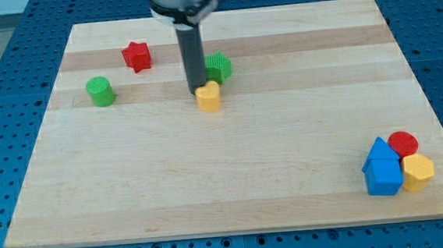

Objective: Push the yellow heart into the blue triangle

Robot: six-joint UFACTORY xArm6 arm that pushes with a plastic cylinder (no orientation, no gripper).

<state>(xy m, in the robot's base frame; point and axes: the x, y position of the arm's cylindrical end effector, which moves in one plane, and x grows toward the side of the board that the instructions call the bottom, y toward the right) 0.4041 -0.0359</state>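
The yellow heart (pixel 209 97) lies on the wooden board a little above and left of the middle. My tip (pixel 196 90) stands at the heart's upper left edge, touching or nearly touching it. The blue triangle (pixel 379 151) sits at the board's lower right, packed against a blue block (pixel 384 177) below it, a red round block (pixel 403 142) to its right and a yellow hexagon (pixel 418 171) at its lower right. The heart is far from the triangle.
A green star-like block (pixel 218 65) sits just above and right of the heart, behind the rod. A red star (pixel 136 56) and a green cylinder (pixel 100 91) lie at the upper left. The board's edge (pixel 237 234) runs along the view's bottom.
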